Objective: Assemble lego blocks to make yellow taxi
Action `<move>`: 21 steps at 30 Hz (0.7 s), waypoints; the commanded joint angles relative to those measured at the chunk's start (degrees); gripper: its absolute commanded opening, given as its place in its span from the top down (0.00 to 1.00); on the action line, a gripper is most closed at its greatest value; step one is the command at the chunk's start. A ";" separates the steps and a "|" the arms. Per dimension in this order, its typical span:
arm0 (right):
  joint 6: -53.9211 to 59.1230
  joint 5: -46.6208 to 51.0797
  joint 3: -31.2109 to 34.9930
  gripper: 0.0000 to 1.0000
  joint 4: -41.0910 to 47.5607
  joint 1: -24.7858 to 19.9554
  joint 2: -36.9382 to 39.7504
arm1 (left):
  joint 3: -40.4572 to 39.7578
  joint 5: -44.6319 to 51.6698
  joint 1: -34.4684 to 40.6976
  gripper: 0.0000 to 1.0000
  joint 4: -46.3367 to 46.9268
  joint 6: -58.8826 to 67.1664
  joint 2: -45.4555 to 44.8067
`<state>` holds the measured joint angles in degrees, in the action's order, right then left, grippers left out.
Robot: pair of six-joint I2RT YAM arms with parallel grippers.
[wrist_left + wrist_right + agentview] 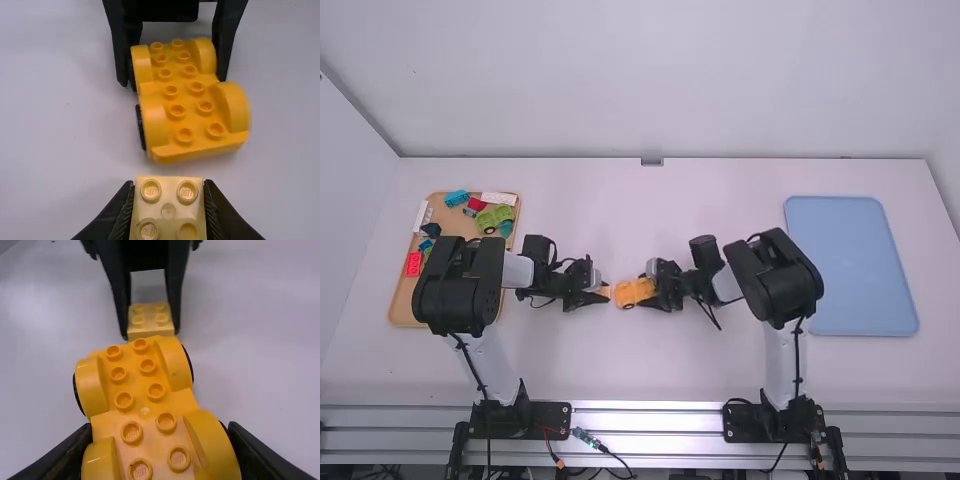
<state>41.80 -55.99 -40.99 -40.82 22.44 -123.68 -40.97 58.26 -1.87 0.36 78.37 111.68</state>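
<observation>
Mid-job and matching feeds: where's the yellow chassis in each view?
High view: chassis near the middle, just right of the pale block.
Left wrist view: chassis beyond the pale block, one end between the right gripper's fingers.
Right wrist view: chassis in that gripper's own fingers, nearer than the pale block.
Shared landmark: the pale block, in the left gripper.

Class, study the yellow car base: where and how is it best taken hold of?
Probably across the sides of the base, at one end's wheel arches, coming in from that end. The right end effector grips it so. The sides face opposite ways, giving both fingers a surface, and the studs stay free for building.
</observation>
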 commanded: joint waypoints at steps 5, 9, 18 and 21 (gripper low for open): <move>-8.63 9.44 7.76 0.43 -9.11 -0.35 0.21 | 0.00 0.85 -0.02 0.98 0.22 -0.61 0.45; -11.15 13.09 10.86 0.42 -12.41 -1.60 1.02 | 0.00 0.87 0.00 0.98 0.22 -0.63 0.45; -9.88 13.07 14.62 0.36 -8.00 -4.87 8.95 | 0.00 0.87 0.07 0.98 0.04 -0.98 0.45; -9.14 13.70 14.75 0.35 -7.96 -4.76 9.12 | 0.00 0.87 0.07 0.97 0.02 -1.01 0.45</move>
<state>32.58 -44.40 -26.92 -49.47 17.61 -115.13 -40.97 58.26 -1.87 0.32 77.71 111.68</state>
